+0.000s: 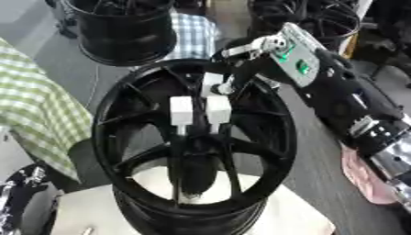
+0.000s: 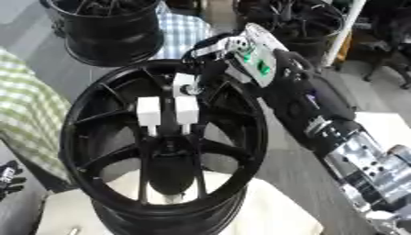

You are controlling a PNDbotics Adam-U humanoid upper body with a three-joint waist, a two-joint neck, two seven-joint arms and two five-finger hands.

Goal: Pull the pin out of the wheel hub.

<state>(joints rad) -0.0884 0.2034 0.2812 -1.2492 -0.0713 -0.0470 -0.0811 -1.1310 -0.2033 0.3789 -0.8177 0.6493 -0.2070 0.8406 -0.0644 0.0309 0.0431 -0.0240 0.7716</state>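
A black spoked wheel hub stands on a pale surface in the middle of both views. My right hand comes in from the upper right and reaches over the spokes to the highest white block. Two white blocks on the hub sit side by side above the centre, with a third a little higher. The hand and the dark spokes hide the pin, so I cannot see it. Part of my left hand shows at the lower left edge, away from the hub.
Two more black wheels stand behind, one at the upper left and one at the upper right. A green checked cloth lies to the left, a blue checked one behind. A pink thing lies on the grey floor at right.
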